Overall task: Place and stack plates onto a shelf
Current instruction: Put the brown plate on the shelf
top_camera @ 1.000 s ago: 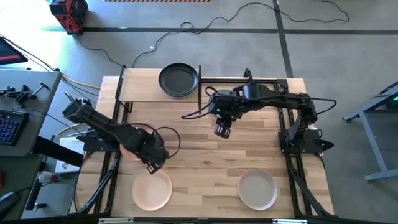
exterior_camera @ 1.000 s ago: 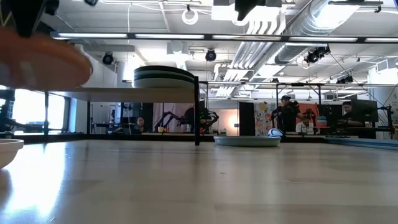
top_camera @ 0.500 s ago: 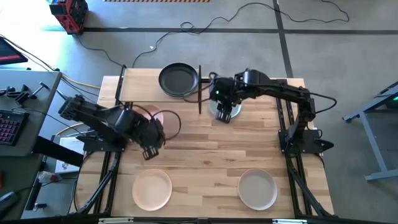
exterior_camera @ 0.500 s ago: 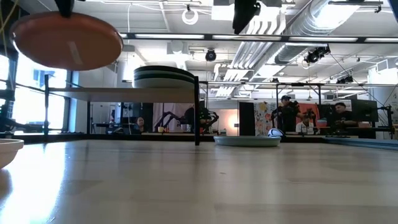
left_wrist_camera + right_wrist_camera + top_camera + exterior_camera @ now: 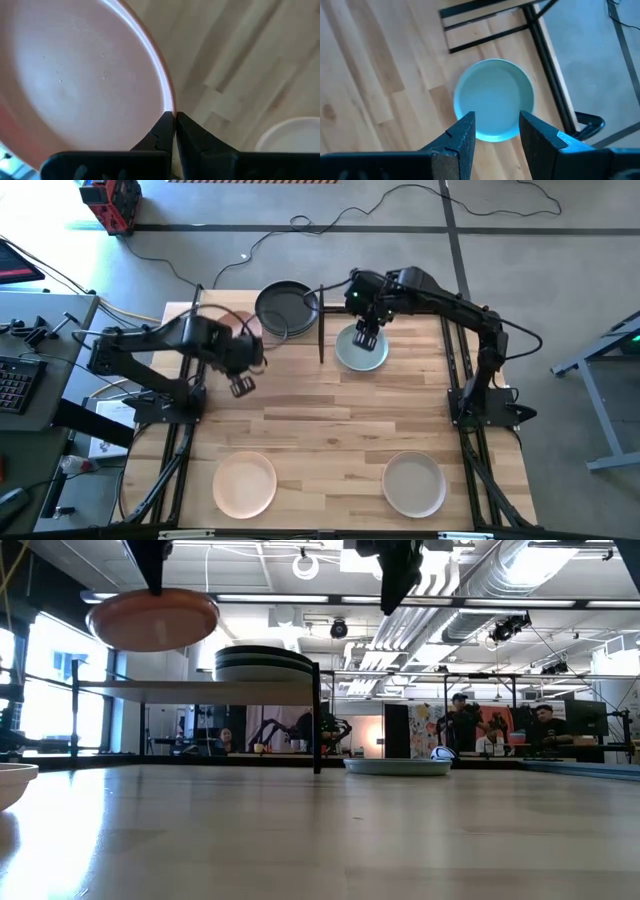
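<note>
On the tabletop [image 5: 330, 440] no readable writing or labels anywhere. Left end effector [image 5: 173, 131] is clenched on the rim of the peach-pink plate [image 5: 152, 619], carried in the air level with the top of the shelf [image 5: 225, 316]; a second ago that plate was low near the front-left, it has risen and travelled toward the shelf's open left half. Right end effector [image 5: 495, 131] is released, fingers apart, above the pale blue-grey plate [image 5: 361, 348] lying just right of the shelf; it has swung back from mid-tabletop to over this plate. Count: one stack on the shelf's right half, black plate [image 5: 287, 308] on top, low view shows about three in it; one peach-pink held; one blue-grey by the shelf; one beige plate [image 5: 244, 484] front left; one white plate [image 5: 414, 484] front right.
</note>
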